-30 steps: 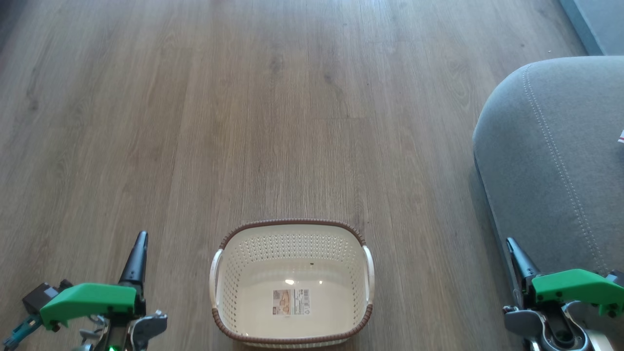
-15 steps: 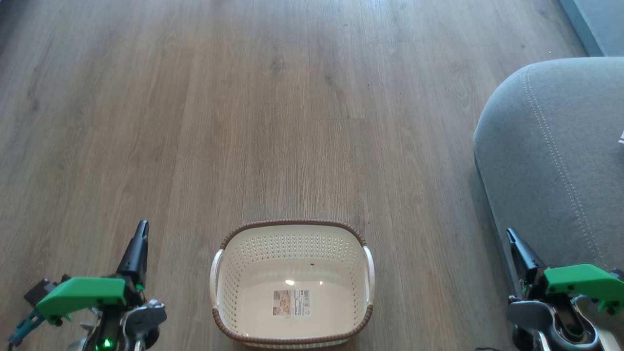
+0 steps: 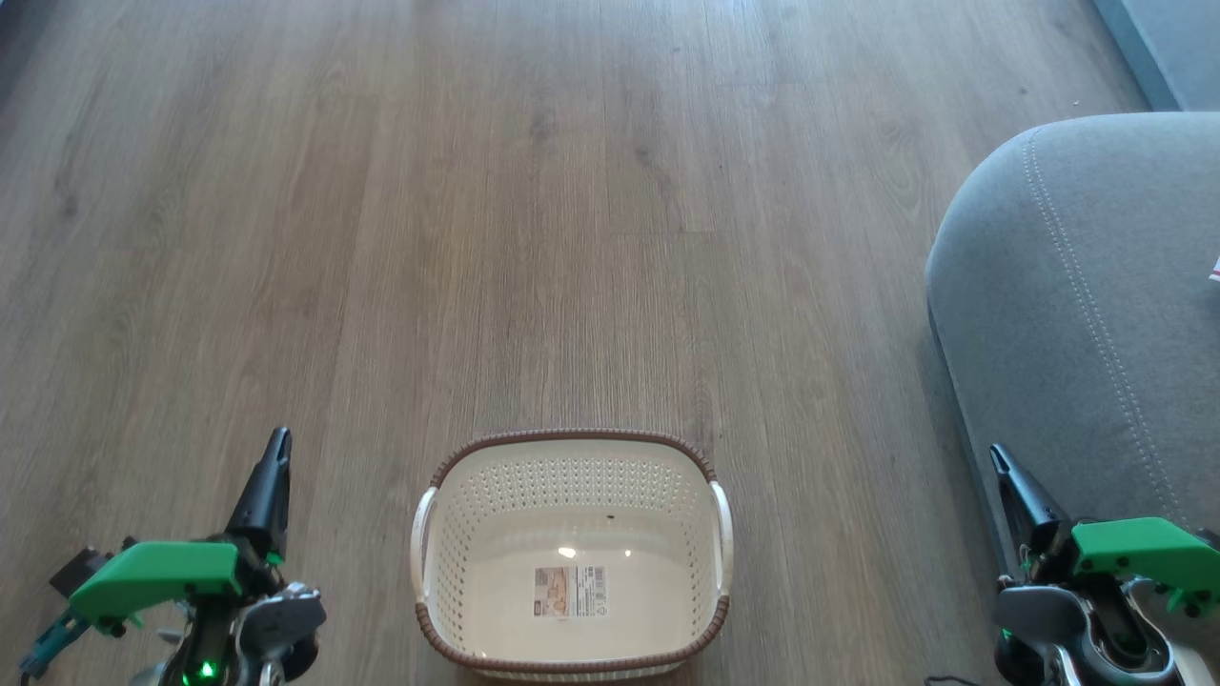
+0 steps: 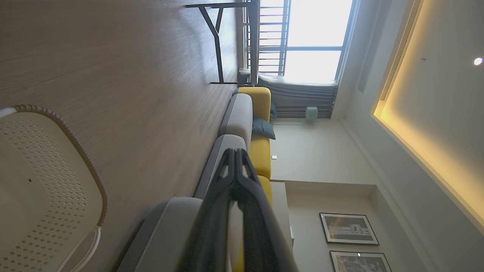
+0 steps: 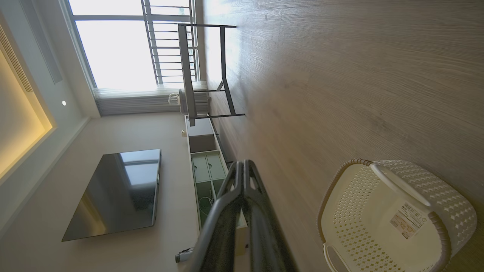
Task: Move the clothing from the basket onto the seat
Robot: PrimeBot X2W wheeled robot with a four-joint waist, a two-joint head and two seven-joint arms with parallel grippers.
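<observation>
The cream basket [image 3: 570, 437] stands on the wood floor low in the head view, and nothing lies in it but the label on its floor. It also shows as the basket [image 4: 81, 153] in the left wrist view and as the basket [image 5: 337, 181] in the right wrist view. The grey seat [image 3: 1077, 314] rises at the right. A tiny red-and-white sliver, possibly the clothing [image 3: 1215, 269], lies on it at the frame edge. My left gripper [image 3: 278, 440] hangs shut left of the basket. My right gripper [image 3: 997, 455] is shut beside the seat's front. Both hold nothing.
Open wood floor [image 3: 534, 210] stretches ahead of the basket. Farther off are a dark-legged desk [image 5: 206, 71] by the window, a wall television [image 5: 117, 192], a low cabinet [image 5: 206, 170] and a yellow-backed sofa [image 4: 259, 113].
Both grippers have shifted slightly forward, their fingertips a little higher in the head view. The basket and the seat have not moved.
</observation>
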